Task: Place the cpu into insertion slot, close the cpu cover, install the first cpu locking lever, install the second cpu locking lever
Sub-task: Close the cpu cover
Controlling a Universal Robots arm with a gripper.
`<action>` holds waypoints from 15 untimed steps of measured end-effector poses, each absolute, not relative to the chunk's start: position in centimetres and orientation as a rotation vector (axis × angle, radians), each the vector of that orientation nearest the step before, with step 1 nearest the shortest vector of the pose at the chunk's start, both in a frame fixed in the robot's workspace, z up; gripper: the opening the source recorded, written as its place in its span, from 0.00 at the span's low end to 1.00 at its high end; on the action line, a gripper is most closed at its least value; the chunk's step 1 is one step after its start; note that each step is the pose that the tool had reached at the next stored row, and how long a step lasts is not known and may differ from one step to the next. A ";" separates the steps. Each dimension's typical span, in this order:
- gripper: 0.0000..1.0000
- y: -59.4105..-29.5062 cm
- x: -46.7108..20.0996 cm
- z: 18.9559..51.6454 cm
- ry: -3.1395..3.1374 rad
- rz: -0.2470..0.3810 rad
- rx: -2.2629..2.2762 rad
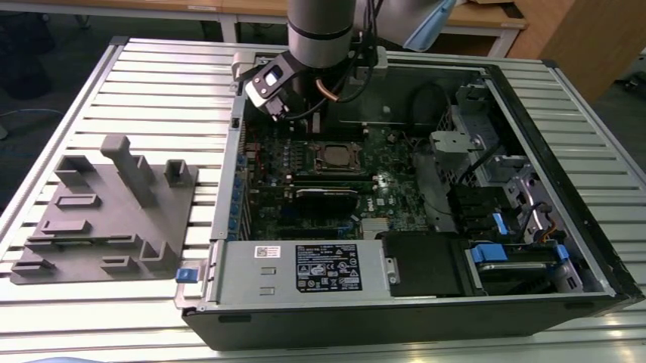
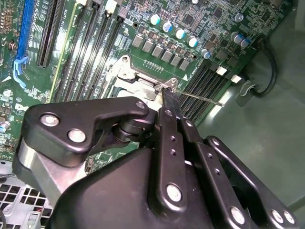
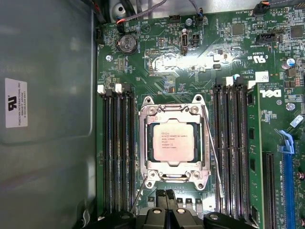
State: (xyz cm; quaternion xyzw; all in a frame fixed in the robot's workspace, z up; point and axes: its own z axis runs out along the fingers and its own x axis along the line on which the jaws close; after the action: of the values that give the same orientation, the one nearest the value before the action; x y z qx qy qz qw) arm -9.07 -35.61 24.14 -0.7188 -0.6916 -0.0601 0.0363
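The cpu (image 3: pixel 172 143) lies flat in the insertion slot, whose contact field is hidden under it. The silver cpu cover (image 3: pixel 146 143) is down around the chip. One thin wire lever (image 3: pixel 213 152) slants away along one side of the socket. A second lever (image 3: pixel 138 193) sticks out from the corner nearest my gripper (image 3: pixel 167 194). The fingertips are pressed together, just off the socket's edge. In the second wrist view the gripper (image 2: pixel 170 98) tip sits at the socket corner beside a lever (image 2: pixel 200 98). In the exterior view the gripper (image 1: pixel 301 115) hangs above and behind the cpu (image 1: pixel 333 156).
Black memory slots (image 3: pixel 116 152) flank the socket on both sides. The open computer case (image 1: pixel 565 249) holds a power supply (image 1: pixel 302 268), drive bays and cables. A grey fixture (image 1: pixel 106 215) stands on the slatted table at the exterior view's left.
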 end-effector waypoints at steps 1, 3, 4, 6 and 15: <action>0.11 -35.6 -9.1 24.2 -2.124 -0.185 -2.207; 0.11 -35.6 -9.1 24.4 -2.124 -0.185 -2.207; 0.11 -35.6 -9.1 24.5 -2.124 -0.185 -2.207; 0.11 -35.6 -9.1 24.8 -2.124 -0.185 -2.207; 0.11 -35.6 -9.1 25.3 -2.124 -0.185 -2.207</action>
State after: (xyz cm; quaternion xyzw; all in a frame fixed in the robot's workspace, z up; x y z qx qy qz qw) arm -9.07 -35.61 25.32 -0.7188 -0.6916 -0.0602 0.0364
